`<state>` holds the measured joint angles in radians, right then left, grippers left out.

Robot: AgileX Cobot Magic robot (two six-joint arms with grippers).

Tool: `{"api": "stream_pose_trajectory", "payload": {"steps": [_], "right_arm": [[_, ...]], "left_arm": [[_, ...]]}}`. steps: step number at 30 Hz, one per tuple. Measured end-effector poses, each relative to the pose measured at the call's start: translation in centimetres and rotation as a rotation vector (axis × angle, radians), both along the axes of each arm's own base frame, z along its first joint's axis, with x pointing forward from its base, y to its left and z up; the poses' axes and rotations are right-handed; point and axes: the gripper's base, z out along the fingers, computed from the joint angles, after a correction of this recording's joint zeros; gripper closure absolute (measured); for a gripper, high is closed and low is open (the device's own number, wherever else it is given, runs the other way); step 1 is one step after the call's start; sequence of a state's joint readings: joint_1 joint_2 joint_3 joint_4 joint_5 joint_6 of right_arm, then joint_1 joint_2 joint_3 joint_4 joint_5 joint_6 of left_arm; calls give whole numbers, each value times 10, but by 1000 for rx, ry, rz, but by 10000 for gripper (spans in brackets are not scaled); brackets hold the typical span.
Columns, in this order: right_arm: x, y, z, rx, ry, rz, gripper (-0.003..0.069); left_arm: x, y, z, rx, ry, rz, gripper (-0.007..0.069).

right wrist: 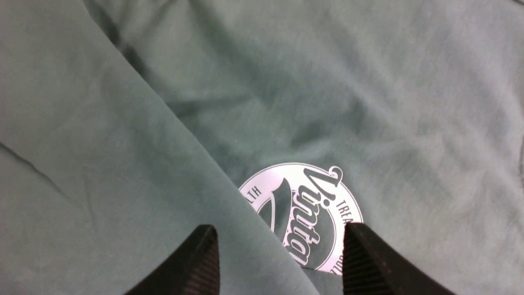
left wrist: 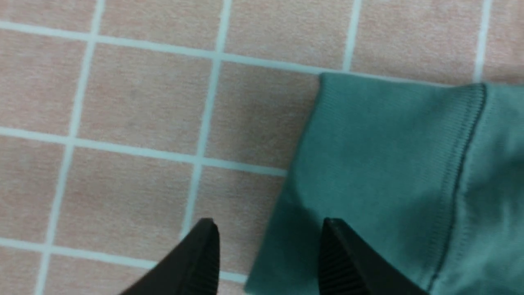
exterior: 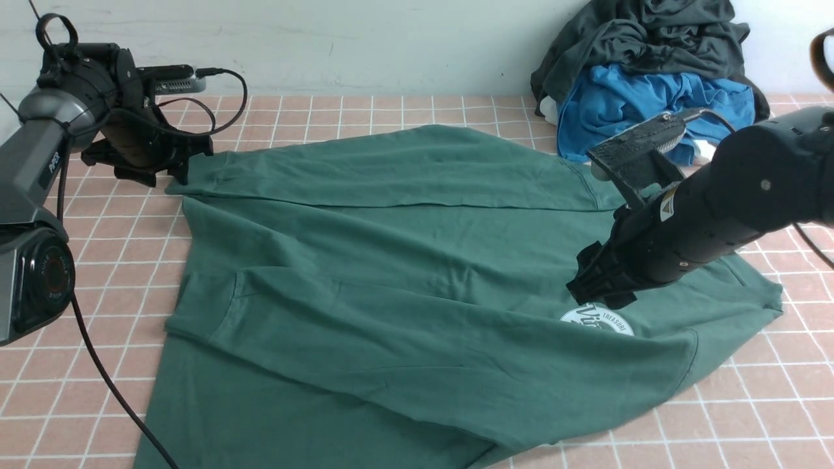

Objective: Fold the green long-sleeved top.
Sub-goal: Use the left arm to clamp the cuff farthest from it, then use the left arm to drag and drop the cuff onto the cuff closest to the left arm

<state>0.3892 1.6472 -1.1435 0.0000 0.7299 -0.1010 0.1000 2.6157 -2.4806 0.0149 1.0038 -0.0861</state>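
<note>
Green top (exterior: pixel 404 280) lies flat on the tiled table (exterior: pixel 365 107), sleeves folded across. It should handle soft and limp, so pinch it at the cuff (left wrist: pixel 389 155). Your left gripper (left wrist: pixel 268 223) and right gripper (right wrist: pixel 279 228) hang with jaws spread, empty.

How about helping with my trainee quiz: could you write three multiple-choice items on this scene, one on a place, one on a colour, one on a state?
1. Where do the blue garment and the dark grey garment lie?
A. far right, against the wall
B. near left
C. near middle

2. The round logo on the green top is:
A. yellow
B. white
C. red

3. The right gripper is:
A. shut on a sleeve
B. shut on a cable
C. open above the logo

Key: A, the front view shows both heaped by the wall at far right; B, the print is white on green cloth; C, the right wrist view shows its jaws apart over the logo, gripping nothing.
</note>
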Motion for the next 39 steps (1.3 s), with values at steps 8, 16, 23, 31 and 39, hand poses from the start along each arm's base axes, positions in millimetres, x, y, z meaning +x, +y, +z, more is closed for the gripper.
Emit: {"api": "stream_pose_trajectory", "payload": {"steps": [8,16,23,31,39], "right_arm": [[0,0,0,0,0,0,272],[0,0,0,-1,-1,3,272],[0,0,0,-2,1,3,272],[-4,-2,3,-9,17,2,272],[-11,-4,19,6,-18,2,272]], "left_arm": [[0,1,-9,-17,19,24,463],[0,5,-10,-32,23,38,359],[0,0,-6,-74,16,27,600],[-17,-9,79,-125,-84,-32,618],[-55,-51,154,-99,-74,-213,618]]}}
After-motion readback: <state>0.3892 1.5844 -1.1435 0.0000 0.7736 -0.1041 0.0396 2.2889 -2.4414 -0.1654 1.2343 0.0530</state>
